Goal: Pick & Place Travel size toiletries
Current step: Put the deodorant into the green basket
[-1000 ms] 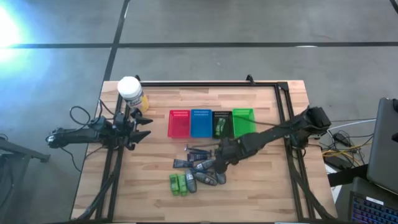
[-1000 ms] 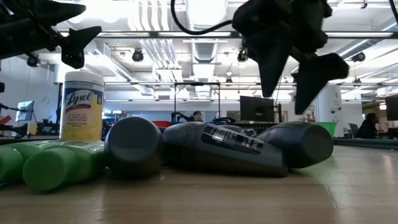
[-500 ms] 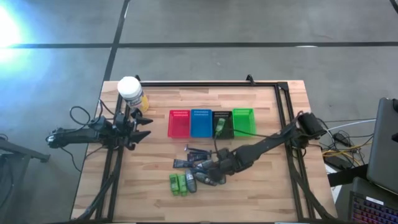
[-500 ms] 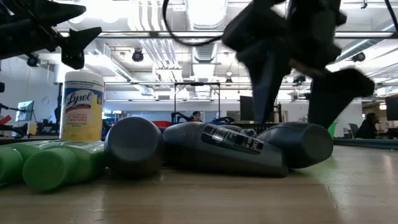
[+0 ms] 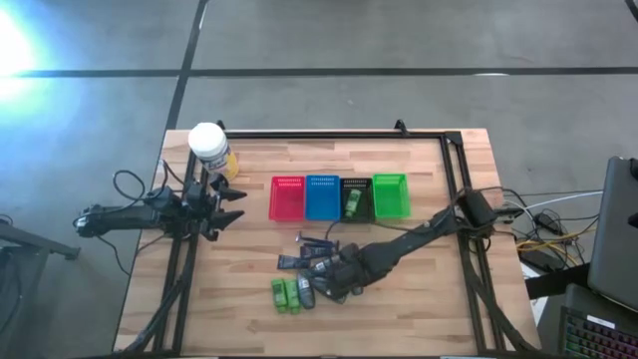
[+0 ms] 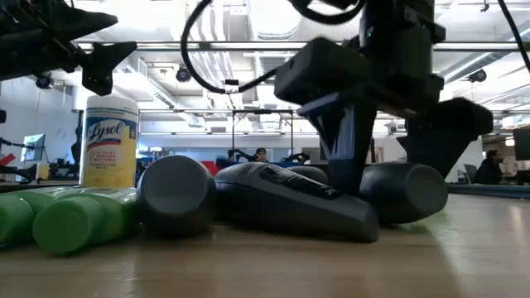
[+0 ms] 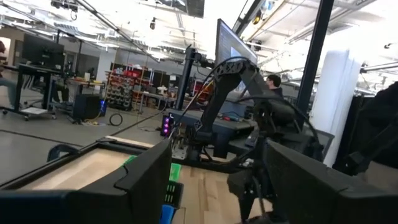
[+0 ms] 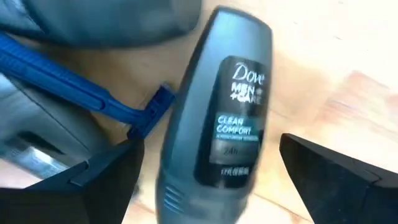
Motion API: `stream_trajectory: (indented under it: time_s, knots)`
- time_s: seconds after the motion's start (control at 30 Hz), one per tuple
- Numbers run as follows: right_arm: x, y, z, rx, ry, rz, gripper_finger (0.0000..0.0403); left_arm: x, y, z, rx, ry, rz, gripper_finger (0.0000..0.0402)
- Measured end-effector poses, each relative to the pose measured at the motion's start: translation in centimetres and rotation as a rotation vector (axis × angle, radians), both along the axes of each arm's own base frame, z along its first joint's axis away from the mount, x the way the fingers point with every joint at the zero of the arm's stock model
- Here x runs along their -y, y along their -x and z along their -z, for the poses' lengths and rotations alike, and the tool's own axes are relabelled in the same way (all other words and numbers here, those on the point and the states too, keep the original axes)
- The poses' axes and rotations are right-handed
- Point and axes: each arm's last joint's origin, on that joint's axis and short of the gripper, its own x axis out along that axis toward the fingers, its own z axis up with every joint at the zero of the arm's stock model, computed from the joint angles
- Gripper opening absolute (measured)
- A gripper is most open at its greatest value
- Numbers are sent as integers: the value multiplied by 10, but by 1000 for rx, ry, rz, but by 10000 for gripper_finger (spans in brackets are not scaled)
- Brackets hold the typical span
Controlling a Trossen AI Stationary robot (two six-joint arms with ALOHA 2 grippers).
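The toiletries lie in a pile near the table's middle: dark grey bottles and tubes, green bottles and blue razors. My right gripper is open and low over the pile. Its fingers stand either side of a dark grey Dove roll-on bottle that lies on its side on the wood, with a blue razor beside it. One green item sits in the black basket. My left gripper waits open at the table's left edge. My right gripper comes at the Dove bottle from above, with one finger on each long side of it, so the fingers lie across the bottle. Whether either finger touches the bottle, I cannot tell.
Red, blue, black and green baskets stand in a row just beyond the pile. A white-lidded yellow jar stands at the far left corner. Bare wood lies to the right of and nearer than the pile.
My right gripper has moved toward the table's left and near edges and come down from above the pile until its open fingers stand among the dark bottles. The left arm has kept still.
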Motion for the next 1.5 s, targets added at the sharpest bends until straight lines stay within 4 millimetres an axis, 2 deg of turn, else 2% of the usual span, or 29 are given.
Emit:
stream_trajectory:
  time_s: [0.23,0.3,0.63,0.87,1.37,1.5]
  knots:
    - [-3,-6,-24,65,-56,-37,373,0,0,0,-3,0,0,264]
    - [-4,-6,-25,61,-66,-52,373,0,0,0,-3,0,0,264]
    - [0,6,-14,-42,-47,-48,373,0,0,0,-4,1,0,264]
    - [2,12,2,-65,-35,-69,369,0,0,0,-4,1,1,264]
    - [9,11,9,-15,43,-184,274,0,0,0,-3,1,0,264]
    - [9,13,10,-31,33,-240,230,0,0,0,-3,1,0,264]
